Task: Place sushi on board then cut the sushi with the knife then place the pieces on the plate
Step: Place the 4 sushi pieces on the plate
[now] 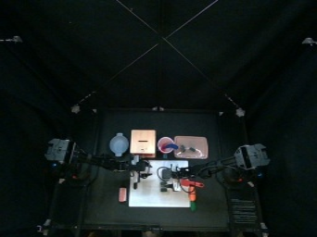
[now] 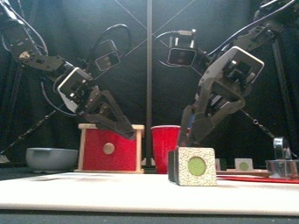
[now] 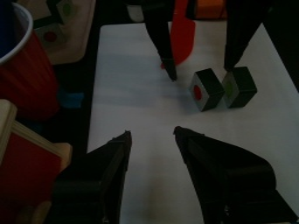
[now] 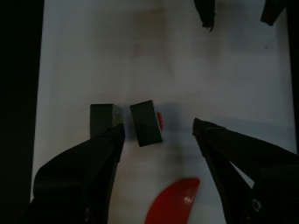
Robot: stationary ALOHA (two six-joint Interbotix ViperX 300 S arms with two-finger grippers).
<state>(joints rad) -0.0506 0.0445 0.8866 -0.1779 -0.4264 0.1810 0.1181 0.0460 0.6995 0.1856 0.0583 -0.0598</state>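
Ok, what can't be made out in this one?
Front view: the near sushi piece hides the second piece behind it.
Top view: both pieces are too small to tell apart.
Red knife: one end is cut off by the right wrist view's edge.
Red cup: its wall hides whatever is inside.

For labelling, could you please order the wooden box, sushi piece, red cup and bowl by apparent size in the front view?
The wooden box, sushi piece, red cup, bowl. The sushi is nearest the camera, so its rank is unsure.
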